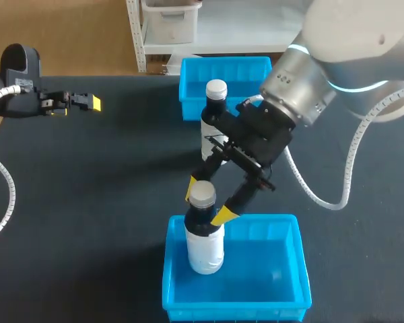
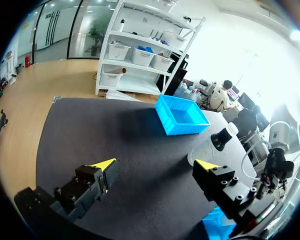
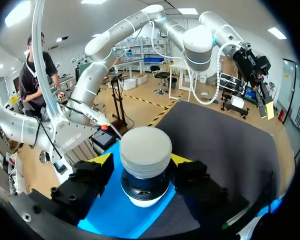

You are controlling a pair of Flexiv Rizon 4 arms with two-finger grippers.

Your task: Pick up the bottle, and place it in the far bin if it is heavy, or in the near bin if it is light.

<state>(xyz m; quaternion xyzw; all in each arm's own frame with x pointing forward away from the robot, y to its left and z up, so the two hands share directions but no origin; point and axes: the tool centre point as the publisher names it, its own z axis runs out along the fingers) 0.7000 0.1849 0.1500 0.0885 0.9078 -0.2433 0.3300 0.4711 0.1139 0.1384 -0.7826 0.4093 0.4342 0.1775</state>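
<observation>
Our right end effector (image 1: 207, 202) grips the neck of the bottle (image 1: 205, 252), which stands upright in the near bin (image 1: 269, 269) at lower centre, apparently resting on its floor. Next we open and lift clear.

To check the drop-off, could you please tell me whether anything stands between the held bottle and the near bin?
Nothing visible does: the bottle, gripped at its neck by the right gripper, sits down inside the near bin.
</observation>
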